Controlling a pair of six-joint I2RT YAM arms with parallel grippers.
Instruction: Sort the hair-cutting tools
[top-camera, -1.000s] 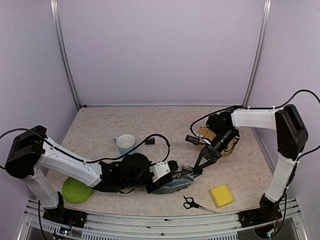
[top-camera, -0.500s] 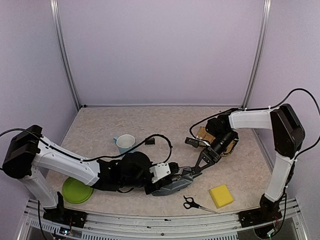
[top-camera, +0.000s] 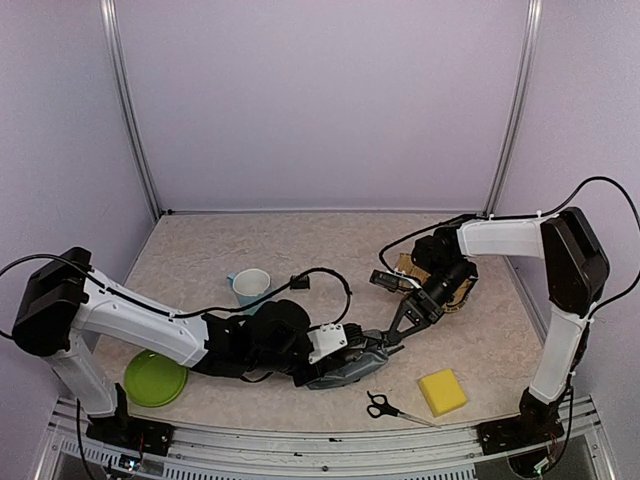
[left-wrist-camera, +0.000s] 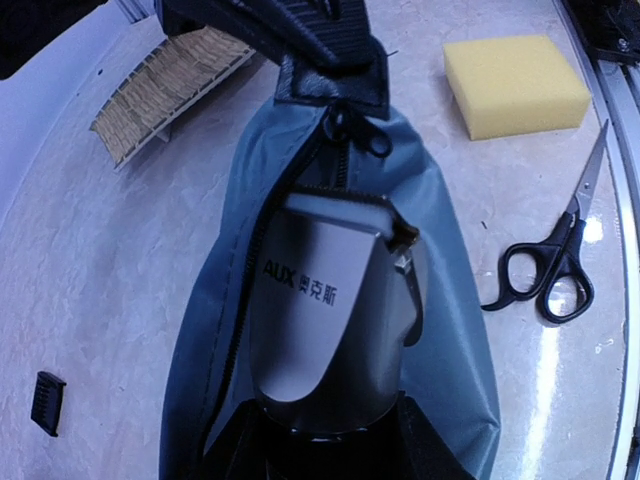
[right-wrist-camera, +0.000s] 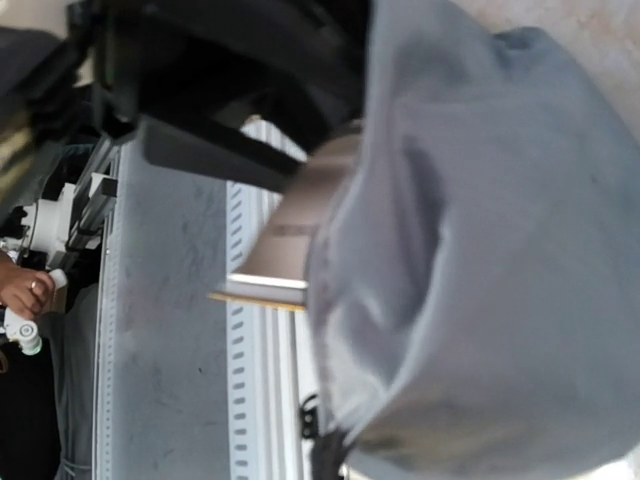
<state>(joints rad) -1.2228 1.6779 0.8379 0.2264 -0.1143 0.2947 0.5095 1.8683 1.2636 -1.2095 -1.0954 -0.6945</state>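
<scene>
My left gripper (left-wrist-camera: 330, 440) is shut on the black base of the silver clipper (left-wrist-camera: 330, 300), whose head lies inside the open zip of a grey-blue pouch (left-wrist-camera: 450, 300). In the top view the left gripper (top-camera: 340, 352) is at the table's middle front. My right gripper (top-camera: 393, 335) is shut on the pouch's far end, and its black fingers (left-wrist-camera: 300, 35) show at the zip end. One pair of black-handled scissors (top-camera: 385, 407) lies near the front edge. A tiny black block (top-camera: 299, 283) lies behind my left arm.
A yellow sponge (top-camera: 442, 390) lies right of the scissors. A light-blue cup (top-camera: 250, 287) stands left of centre, and a green plate (top-camera: 155, 380) is at the front left. A wicker basket (top-camera: 440, 280) sits behind my right gripper. My left arm's cable loops near the block.
My left gripper has hardly moved, holding the clipper in the pouch. My right gripper has stayed on the pouch's end, shifting slightly.
</scene>
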